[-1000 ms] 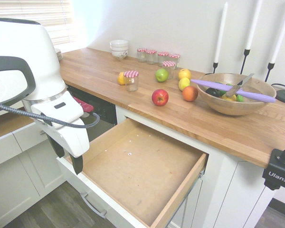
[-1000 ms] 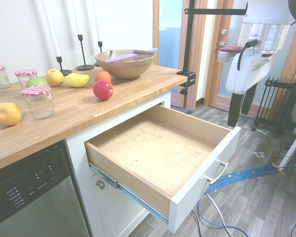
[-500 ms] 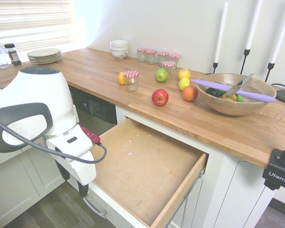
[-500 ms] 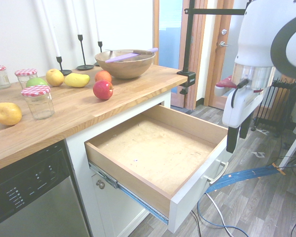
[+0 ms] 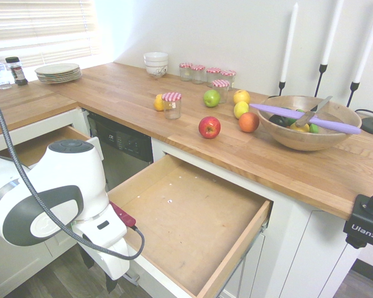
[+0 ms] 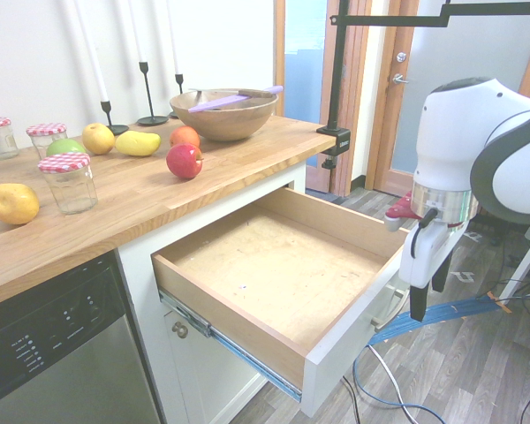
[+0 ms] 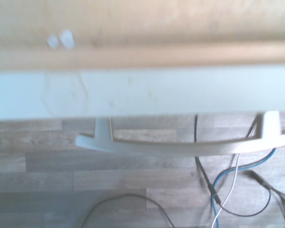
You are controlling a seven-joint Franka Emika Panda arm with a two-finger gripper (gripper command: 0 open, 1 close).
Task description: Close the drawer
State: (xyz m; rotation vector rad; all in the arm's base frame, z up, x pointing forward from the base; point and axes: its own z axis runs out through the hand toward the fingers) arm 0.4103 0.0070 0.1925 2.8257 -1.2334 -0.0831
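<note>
Pincer [image 5: 99, 270] released, fingers spread apart, pointing down. Sits outside the drawer [image 5: 186, 217], just beyond its white front panel [image 6: 358, 327], near the silver bar handle [image 6: 390, 307]. Can't tell if it touches the handle. Drawer pulled out, under the bench [image 5: 248, 155], on the bench side of the pincer; plywood bottom with a few small white bits, metal runner [image 6: 234, 349] along the side. Dishwasher [image 5: 121, 139] beside the drawer, under the bench. Second open drawer [image 5: 43, 148] partly behind the arm.

On the bench, higher than the pincer and across the drawer from it: red apple [image 5: 209, 127], orange [image 5: 248, 121], green apple [image 5: 211, 98], jars with red checked lids, nearest one [image 5: 171, 107] beside a yellow-orange fruit [image 5: 158, 103]. Farther from the pincer: wooden bowl [image 5: 308, 138] of fruit, purple utensil [image 5: 304, 118] across it; white candles in black holders behind. Stacked white bowls [image 5: 156, 64] and plates [image 5: 58, 72] well apart from the pincer, too.
</note>
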